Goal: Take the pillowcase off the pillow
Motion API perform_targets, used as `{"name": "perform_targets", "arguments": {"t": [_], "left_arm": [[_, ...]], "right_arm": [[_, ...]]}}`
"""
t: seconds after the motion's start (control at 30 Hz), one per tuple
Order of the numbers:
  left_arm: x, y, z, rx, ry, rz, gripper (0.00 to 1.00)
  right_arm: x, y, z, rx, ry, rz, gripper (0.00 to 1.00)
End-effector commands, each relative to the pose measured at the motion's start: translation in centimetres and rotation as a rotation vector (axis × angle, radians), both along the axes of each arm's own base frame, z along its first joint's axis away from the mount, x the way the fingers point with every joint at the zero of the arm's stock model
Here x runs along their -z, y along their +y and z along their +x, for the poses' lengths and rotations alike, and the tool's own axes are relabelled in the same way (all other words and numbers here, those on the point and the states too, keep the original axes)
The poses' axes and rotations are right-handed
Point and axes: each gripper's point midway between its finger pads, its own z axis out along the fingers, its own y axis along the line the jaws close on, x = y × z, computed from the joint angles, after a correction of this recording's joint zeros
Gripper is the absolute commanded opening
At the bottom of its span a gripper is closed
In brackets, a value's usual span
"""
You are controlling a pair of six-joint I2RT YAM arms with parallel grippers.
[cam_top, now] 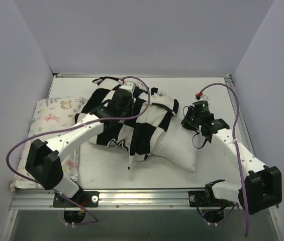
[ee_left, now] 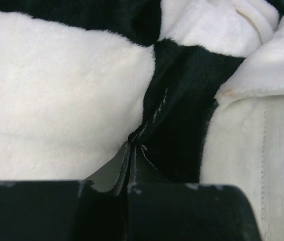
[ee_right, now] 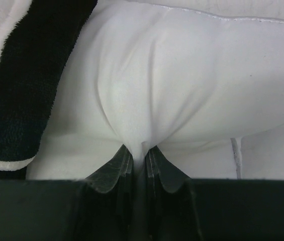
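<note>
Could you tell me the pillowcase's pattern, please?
The plush pillowcase: black and white checks; best in top external view.

The soft plush fabric pillowcase [cam_top: 147,128] carries big black and white checkerboard squares. The plump rectangular pillow [cam_top: 179,148] is plain white. The smaller flat pillow [cam_top: 51,116] has a pastel floral-and-animal print on a cream ground. The left arm [cam_top: 76,138] and right arm [cam_top: 234,148] are white with black joints, trailing purple cables [cam_top: 240,115]. The flat table [cam_top: 101,170] is white.
</note>
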Motion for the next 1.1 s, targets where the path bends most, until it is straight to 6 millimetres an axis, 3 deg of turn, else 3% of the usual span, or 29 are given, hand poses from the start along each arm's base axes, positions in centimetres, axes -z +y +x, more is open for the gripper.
{"name": "perform_targets", "arguments": {"t": [0.0,0.17,0.23,0.33,0.4,0.57,0.6,0.63,0.7,0.73,0.8,0.87,0.93,1.0,1.03,1.07], "left_arm": [[-0.1,5.0,1.3,-0.202,-0.001,0.145,0.0],[-2.2,13.1,2.7,-0.45,-0.037,0.112,0.0],[-2.3,16.5,3.1,-0.54,-0.035,0.096,0.0],[-1.3,18.8,3.4,-0.593,-0.007,0.063,0.0],[0.0,18.3,3.4,-0.565,0.035,0.04,0.0],[0.9,13.2,2.5,-0.418,0.045,-0.04,0.0],[0.9,12.4,2.3,-0.398,0.046,-0.048,0.0],[0.9,11.8,2.2,-0.387,0.048,-0.054,0.0],[0.9,10.6,1.8,-0.362,0.049,-0.054,0.0],[0.7,10.3,1.8,-0.359,0.044,-0.06,0.0],[0.4,9.8,1.5,-0.344,0.043,-0.07,0.0],[0.2,9.6,1.4,-0.338,0.04,-0.076,0.0],[-0.2,9.1,1.3,-0.32,0.039,-0.091,0.0],[-1.4,8.6,1.2,-0.303,0.018,-0.106,0.0],[-1.9,8.2,0.9,-0.286,0.01,-0.104,0.0],[-3.2,7.7,1.0,-0.271,-0.014,-0.119,0.0]], "right_arm": [[0.4,-2.9,-1.1,0.056,0.07,-0.101,0.0],[0.5,-6.9,-1.4,0.17,0.088,-0.065,0.0],[0.4,-7.4,-1.6,0.185,0.092,-0.021,0.0],[-0.8,-8.2,-1.3,0.213,0.064,0.011,0.0],[-1.3,-8.0,-1.1,0.201,0.059,0.017,0.0],[-3.9,-6.2,-0.6,0.115,0.005,-0.001,0.03],[-4.3,-5.9,-0.9,0.1,-0.002,-0.023,0.26],[-5.4,-3.9,-1.5,0.035,-0.031,-0.044,0.42],[-6.9,-3.6,-2.2,0.032,-0.063,-0.12,0.72],[-7.5,-1.7,-3.0,-0.036,-0.078,-0.128,0.75],[-7.6,-1.5,-4.0,-0.026,-0.079,-0.189,0.8],[-6.8,-0.1,-5.2,-0.072,-0.066,-0.207,0.83],[-4.8,-0.1,-6.0,-0.063,-0.031,-0.231,0.85],[-3.1,0.3,-6.4,-0.073,-0.013,-0.25,0.88],[-1.2,0.2,-7.0,-0.077,0.023,-0.257,0.88],[-0.8,0.6,-6.7,-0.079,0.009,-0.241,0.89]]}}
